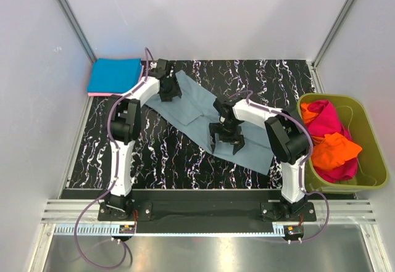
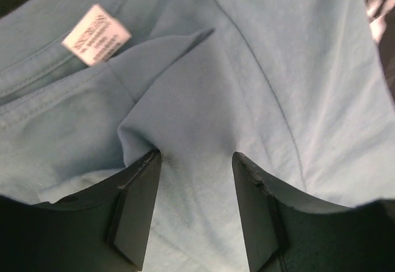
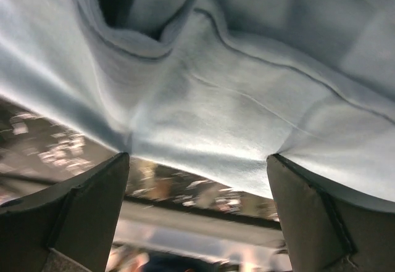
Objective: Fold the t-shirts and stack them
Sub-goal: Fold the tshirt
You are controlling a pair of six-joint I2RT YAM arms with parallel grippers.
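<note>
A dusty grey-blue t-shirt (image 1: 192, 101) lies spread diagonally across the black marbled table (image 1: 160, 155). My left gripper (image 1: 168, 92) rests on its far-left end near the collar. In the left wrist view its white neck label (image 2: 97, 34) shows, and the left gripper (image 2: 196, 156) stands open with flat cloth (image 2: 203, 99) spanning the gap and a small bunch at the left fingertip. My right gripper (image 1: 226, 144) hangs wide open over the shirt's near edge. In the right wrist view the hem (image 3: 222, 142) runs between the tips of the right gripper (image 3: 197, 157), pinched by neither.
A folded bright blue t-shirt (image 1: 115, 74) lies on a pink one (image 1: 99, 93) at the back left corner. An olive-green tub (image 1: 369, 179) at the right holds magenta (image 1: 325, 121) and orange (image 1: 333, 148) t-shirts. Walls close the table on three sides.
</note>
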